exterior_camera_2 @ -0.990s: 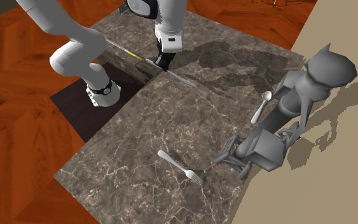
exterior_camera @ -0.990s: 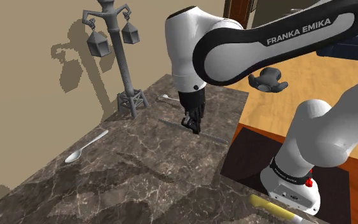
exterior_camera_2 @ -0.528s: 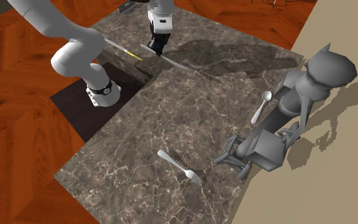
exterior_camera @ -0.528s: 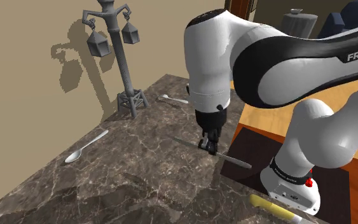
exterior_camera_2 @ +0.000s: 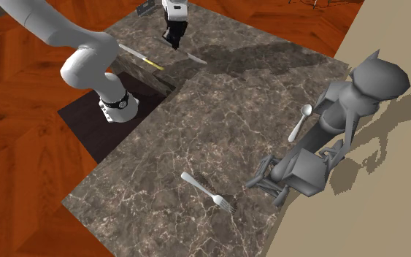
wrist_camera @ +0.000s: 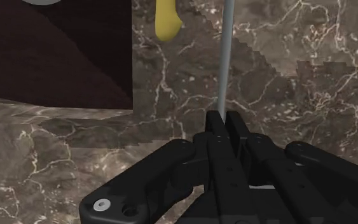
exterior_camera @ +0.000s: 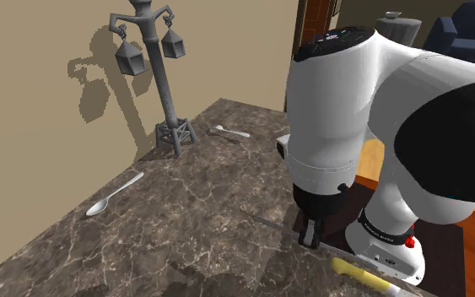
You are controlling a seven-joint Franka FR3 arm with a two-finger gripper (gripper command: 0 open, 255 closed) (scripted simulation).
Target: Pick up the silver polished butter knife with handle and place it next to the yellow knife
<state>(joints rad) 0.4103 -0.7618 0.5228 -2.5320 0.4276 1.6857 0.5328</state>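
The black fingers [wrist_camera: 236,127] were pressed together around the middle of the butter knife [wrist_camera: 227,57], pinching it between their tips. The thin grey knife ran straight out from them over the brown marbled surface [wrist_camera: 311,57]. Whether its far end touched the surface cannot be told. Just beside it, near the edge where the surface meets the dark stand [wrist_camera: 56,57], showed the rounded end of the yellow knife [wrist_camera: 166,19].

From the second exterior view, the fingers [exterior_camera_2: 172,36] hung over the surface's far corner, with the butter knife [exterior_camera_2: 196,57] sticking out toward that view's right. The yellow knife [exterior_camera_2: 149,62] lay close by, toward that view's left, and the two did not touch. The white arm [exterior_camera_2: 87,62] rose from the stand [exterior_camera_2: 87,120].

Farther across the surface, a spoon [exterior_camera: 113,196] lay well apart from the knives. Beyond it a fork [exterior_camera: 229,132] rested near the foot of a grey lamp post [exterior_camera: 166,93] with two lanterns, standing against the tan wall [exterior_camera: 41,126].
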